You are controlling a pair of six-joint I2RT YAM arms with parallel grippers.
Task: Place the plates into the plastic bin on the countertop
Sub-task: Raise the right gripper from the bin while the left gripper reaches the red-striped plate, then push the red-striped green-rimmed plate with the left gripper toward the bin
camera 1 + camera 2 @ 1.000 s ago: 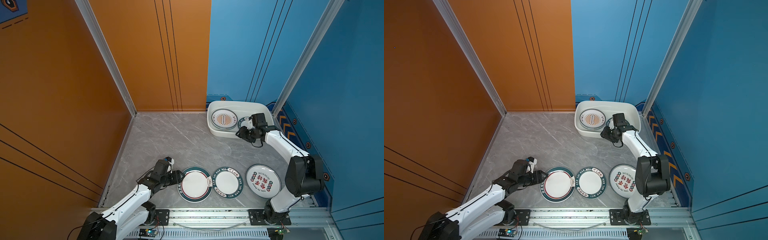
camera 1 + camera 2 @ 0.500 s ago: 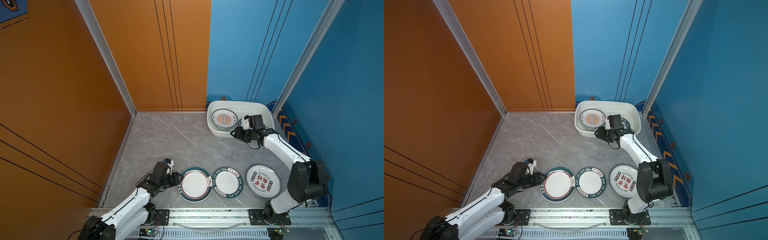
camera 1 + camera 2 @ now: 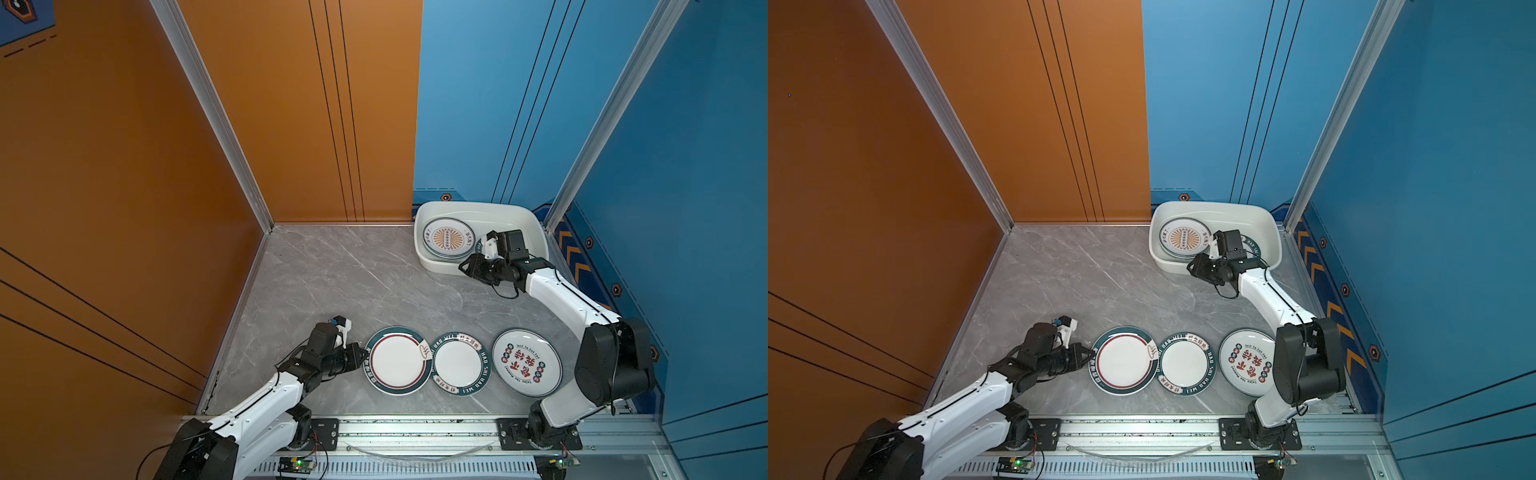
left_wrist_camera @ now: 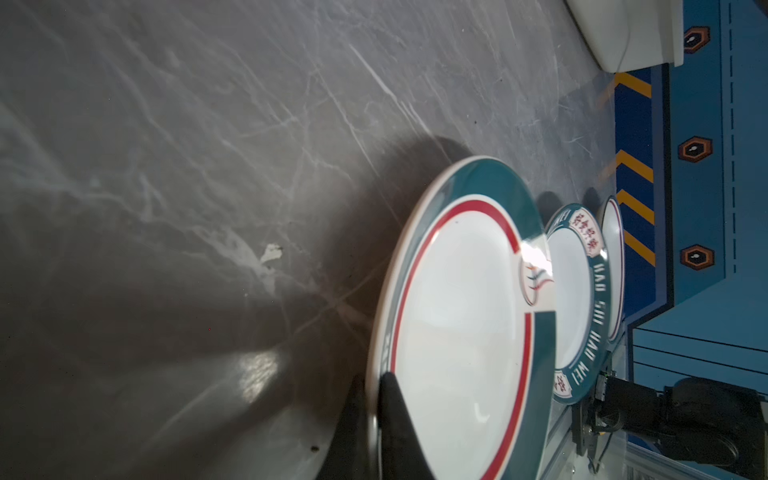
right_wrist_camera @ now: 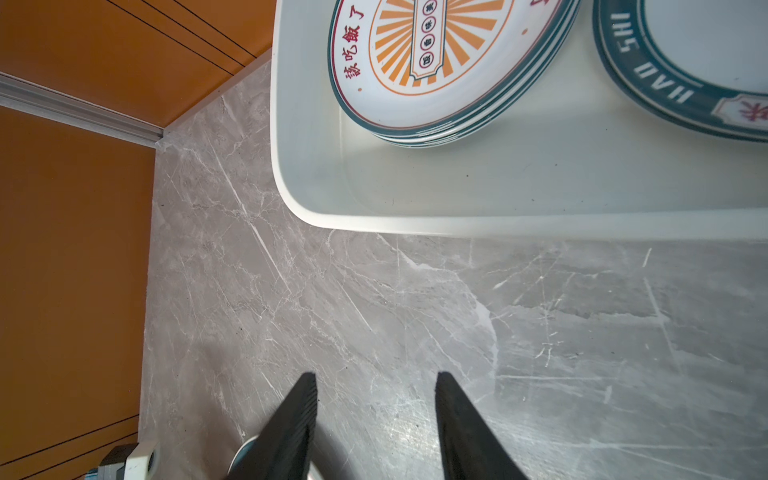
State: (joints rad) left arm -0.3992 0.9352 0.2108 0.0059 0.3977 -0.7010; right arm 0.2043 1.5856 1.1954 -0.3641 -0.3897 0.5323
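Plates [image 3: 460,364] lie three in a row on the countertop [image 3: 332,282], others stacked in the bin [image 3: 498,214]. Left gripper [image 4: 372,378] clamps the red-ringed plate [image 3: 397,360] (by its rim); right gripper [image 5: 376,376] gapes empty over countertop beside the bin.

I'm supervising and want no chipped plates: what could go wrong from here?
The left claw pinches the red-ringed plate only at its rim; lifted, it may sag and slip. That plate lies against the green-lettered plate; lifting could drag it. The right claw hangs open beside the plastic bin, possibly blocking delivery.
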